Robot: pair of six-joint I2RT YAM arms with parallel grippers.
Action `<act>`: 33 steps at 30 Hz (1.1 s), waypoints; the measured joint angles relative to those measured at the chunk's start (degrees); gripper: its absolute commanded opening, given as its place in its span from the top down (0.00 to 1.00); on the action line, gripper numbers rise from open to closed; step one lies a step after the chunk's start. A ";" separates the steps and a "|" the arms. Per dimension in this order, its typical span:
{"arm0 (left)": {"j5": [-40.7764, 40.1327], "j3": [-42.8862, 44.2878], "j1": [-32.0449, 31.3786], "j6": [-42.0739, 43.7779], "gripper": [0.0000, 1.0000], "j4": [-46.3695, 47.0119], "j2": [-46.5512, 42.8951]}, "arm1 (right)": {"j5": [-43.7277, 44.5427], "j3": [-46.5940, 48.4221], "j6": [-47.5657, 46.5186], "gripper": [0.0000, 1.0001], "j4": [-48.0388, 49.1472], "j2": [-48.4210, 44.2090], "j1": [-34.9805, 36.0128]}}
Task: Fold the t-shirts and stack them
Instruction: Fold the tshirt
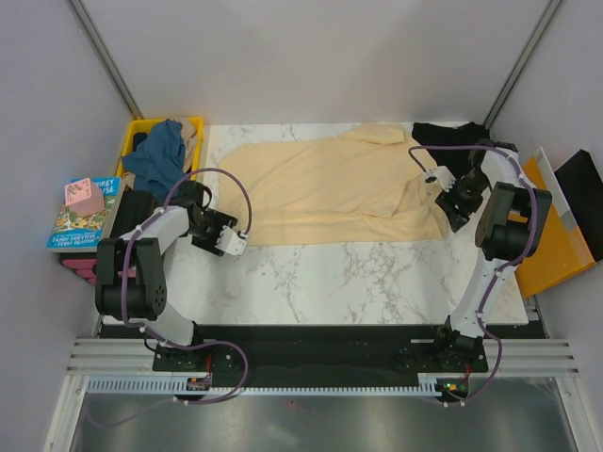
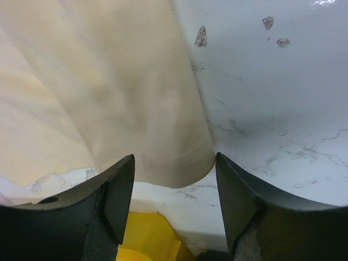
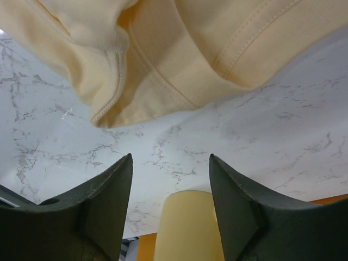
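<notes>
A: From above, where do the shirts lie?

B: The cream-yellow t-shirt (image 1: 339, 188) is spread wide over the far half of the marble table (image 1: 358, 282), and its near hem runs roughly left to right. The black t-shirt (image 1: 448, 137) is bunched at the far right corner, just beside the cream one. The teal-blue t-shirt (image 1: 160, 151) is heaped in the yellow crate (image 1: 195, 123) off the table's far left corner.

A: And room to move?

B: The near half of the table is open marble. The left pincer (image 1: 234, 244) sits just beside the cream shirt's near left corner, and the right pincer (image 1: 439, 175) is at its right edge. An orange folder (image 1: 551, 254) lies beyond the table's right edge.

A: Left wrist?

B: The left pincer (image 2: 174, 190) is spread, with nothing between its jaws. The cream-yellow t-shirt (image 2: 109, 81) ends in a stitched hem corner just ahead of the gap, flat on the table (image 2: 272, 98), with open marble to its right.

A: Right wrist?

B: The right pincer (image 3: 171, 185) is spread too and holds nothing. The cream-yellow t-shirt (image 3: 179, 54) shows a folded, seamed edge ahead, apart from the fingers, with a band of table (image 3: 261, 141) between them.
</notes>
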 measured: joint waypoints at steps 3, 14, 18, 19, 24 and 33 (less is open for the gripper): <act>0.63 -0.42 -0.02 0.00 0.30 -0.28 -2.51 | 0.15 -0.74 -0.63 0.37 0.46 -1.22 0.20; 4.15 -4.20 -0.07 0.00 0.30 -0.33 -9.05 | 2.80 -27.39 -12.17 0.40 12.83 -30.82 11.32; 4.20 -5.88 -0.09 0.00 0.30 -0.28 -9.03 | 3.82 -32.96 -15.61 0.40 16.61 -32.79 13.81; 4.17 -6.19 -0.11 0.00 0.30 -0.17 -9.01 | 4.15 -33.88 -16.17 0.40 17.35 -32.52 14.10; 4.17 -7.04 -0.42 0.00 0.30 0.74 -8.28 | 4.90 -34.49 -16.61 0.41 20.33 -29.73 14.29; 4.13 -7.32 -0.72 0.00 0.30 3.39 -5.11 | 4.94 -34.51 -15.13 0.43 25.94 -24.28 16.65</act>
